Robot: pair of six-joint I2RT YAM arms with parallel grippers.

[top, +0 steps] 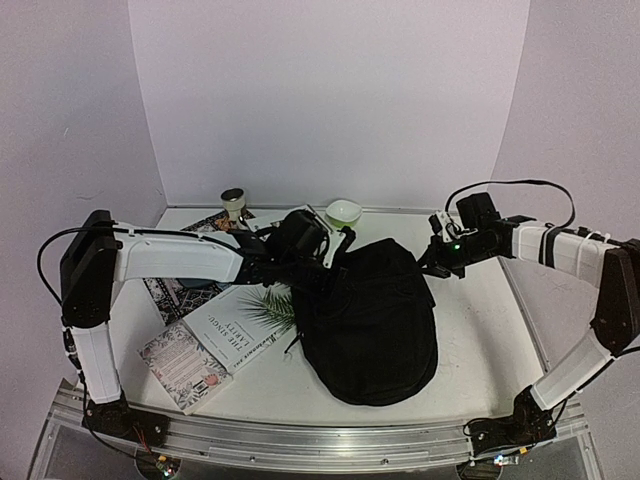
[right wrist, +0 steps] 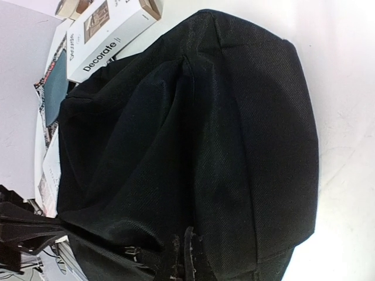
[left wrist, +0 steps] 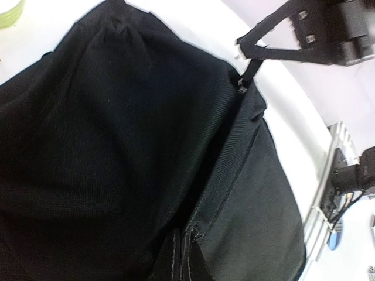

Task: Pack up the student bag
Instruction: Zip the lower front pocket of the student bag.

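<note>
Overhead, we see the bag (top: 375, 320) mid-table, long axis running near-to-far; left gripper (top: 322, 262) and right gripper (top: 437, 260) sit at its far corners. Left wrist: jaws pinch bag cloth. Right wrist: same, pinching its edge.

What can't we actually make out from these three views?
- Student bag interior: in all views its own black fabric covers the opening.
- Left gripper: whether it pinches cloth. It is black on black and cut off by the right wrist view's edge.
- Nearest book title: too small in the top view.
- Cup contents: too small in the top view.
</note>
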